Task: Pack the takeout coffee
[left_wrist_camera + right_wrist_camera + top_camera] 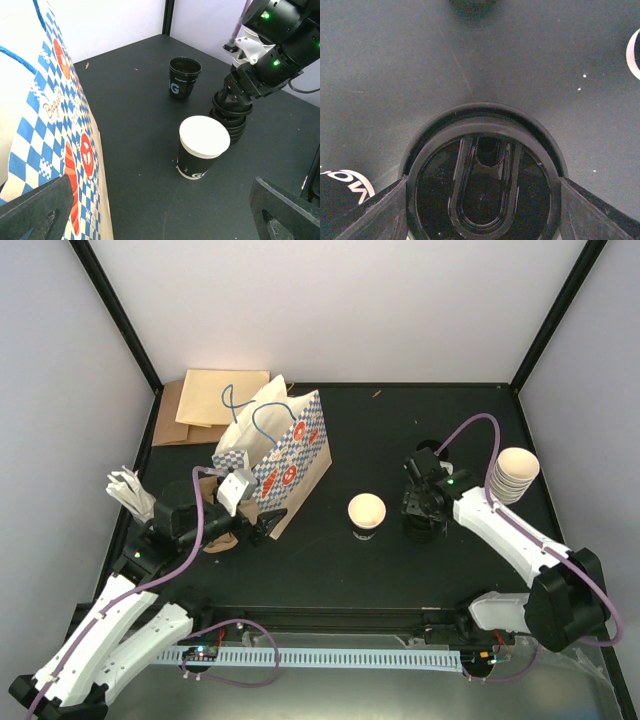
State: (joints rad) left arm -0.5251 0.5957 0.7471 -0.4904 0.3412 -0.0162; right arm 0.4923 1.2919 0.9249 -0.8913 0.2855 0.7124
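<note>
The takeout coffee cup [366, 514], cream inside with a black sleeve, stands upright and uncovered mid-table; it also shows in the left wrist view [202, 147]. My right gripper [424, 508] is just right of it, on top of a stack of black lids [231, 122]. In the right wrist view its fingers [375, 212] press both sides of the top black lid [482, 185]. My left gripper [262, 528] is open and empty, raised beside the blue-checked paper bag [280, 445], its fingers [35, 212] spread wide and facing the cup.
A tall stack of cream cups [513, 475] stands at the right. A second black cup [184, 76] stands beyond the coffee cup. Brown paper bags [210, 400] lie at the back left. White packets [130, 490] lie at the left edge.
</note>
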